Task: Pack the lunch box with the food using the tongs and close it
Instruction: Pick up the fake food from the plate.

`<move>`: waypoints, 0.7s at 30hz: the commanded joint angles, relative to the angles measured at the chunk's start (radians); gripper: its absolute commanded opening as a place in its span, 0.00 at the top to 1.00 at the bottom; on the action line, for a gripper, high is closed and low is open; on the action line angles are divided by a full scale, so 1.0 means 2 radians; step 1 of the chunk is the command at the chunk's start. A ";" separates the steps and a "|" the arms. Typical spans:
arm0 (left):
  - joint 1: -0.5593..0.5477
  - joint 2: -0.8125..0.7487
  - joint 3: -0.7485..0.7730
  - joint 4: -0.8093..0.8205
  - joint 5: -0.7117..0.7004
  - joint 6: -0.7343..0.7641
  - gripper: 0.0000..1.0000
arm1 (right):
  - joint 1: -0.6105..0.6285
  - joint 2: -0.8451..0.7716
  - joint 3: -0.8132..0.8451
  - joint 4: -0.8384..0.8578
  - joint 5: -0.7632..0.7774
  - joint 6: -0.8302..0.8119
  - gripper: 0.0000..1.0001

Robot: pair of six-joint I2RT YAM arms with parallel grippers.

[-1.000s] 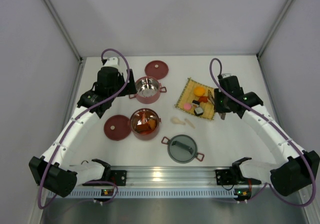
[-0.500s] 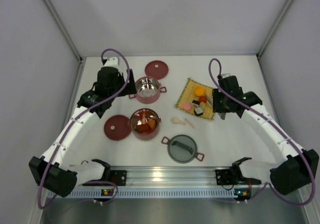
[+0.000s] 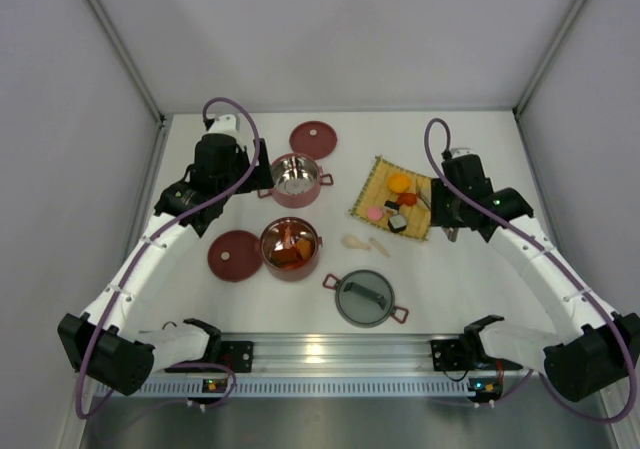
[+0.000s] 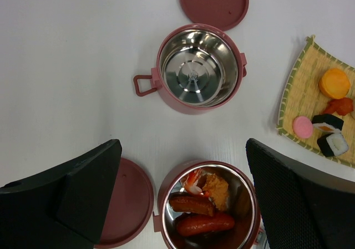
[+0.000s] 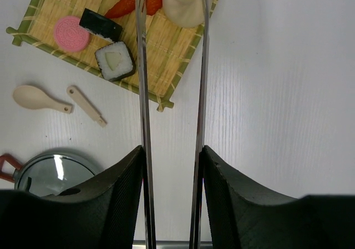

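Nearest the arm bases, at the lower middle of the overhead view, a grey domed metal lid with red side handles lies on the white counter. Just beyond it, left of centre, stands a dark-red steel-lined round tier of the lunch box, holding toy food: two red-brown sausages, a shrimp and an orange fried piece. A flat dark-red round lid lies just beside it on the left. Right of that tier lie a cream spoon and a short straight cream piece. Farther on, at right centre, the yellow woven square mat carries more food: a pink disc, two black-and-white sushi rolls, red pieces, an orange round piece and a pale bun. The right claw, at the mat's right edge, grips the slender silver V-shaped tongs, one finger outside each arm. The arms stand apart, and their tips run over the red pieces and the bun and out of the wrist frame, so contact cannot be told. At upper left, the left claw hovers wide and empty above the two tiers. The empty second tier stands beyond, with another flat red lid farthest back.
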 commanded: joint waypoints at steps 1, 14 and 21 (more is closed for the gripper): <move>-0.002 0.000 -0.008 0.011 0.004 -0.002 0.01 | 0.006 -0.016 0.009 -0.012 0.016 0.001 0.56; -0.002 -0.003 -0.008 0.011 0.003 -0.002 0.01 | 0.006 -0.003 -0.023 0.004 0.019 0.003 0.56; -0.002 -0.003 -0.008 0.011 0.001 -0.001 0.01 | 0.006 0.011 -0.032 0.017 0.014 0.003 0.56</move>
